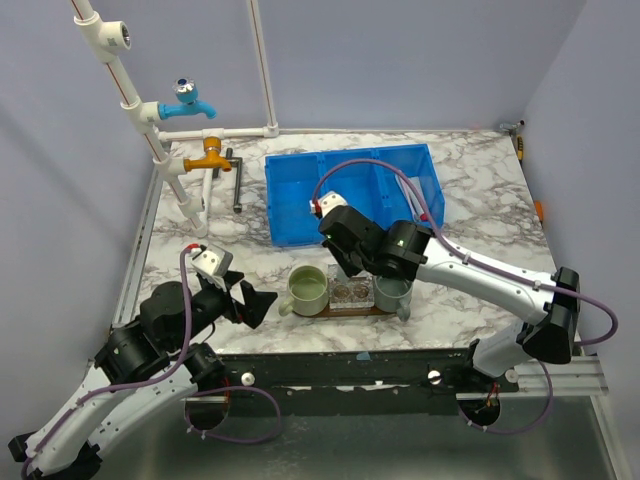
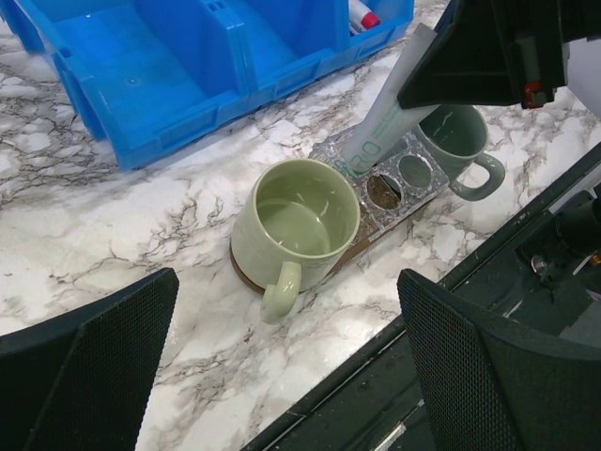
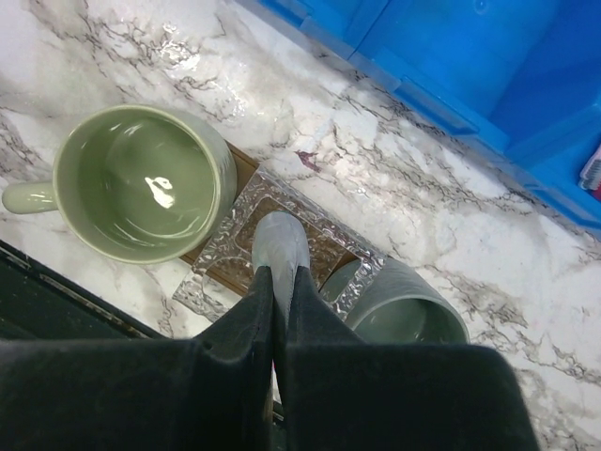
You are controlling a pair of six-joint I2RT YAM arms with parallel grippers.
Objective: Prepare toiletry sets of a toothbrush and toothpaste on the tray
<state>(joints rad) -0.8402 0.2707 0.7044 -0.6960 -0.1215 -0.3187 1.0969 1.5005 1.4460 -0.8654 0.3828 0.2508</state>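
Note:
My right gripper is shut on a whitish-grey toothpaste tube. In the left wrist view the tube leans steeply, its lower end at the clear glass holder. That holder stands on the dark-brown tray between a light green cup and a grey-green cup. From above, the right gripper hangs over the holder. My left gripper stays open and empty above the table, left of the light green cup. A white tube with a red cap lies in the blue bin's right compartment.
The blue three-compartment bin sits behind the tray. White pipes with a blue tap and an orange tap stand at the back left, beside a grey metal handle. The table's near edge runs close below the cups.

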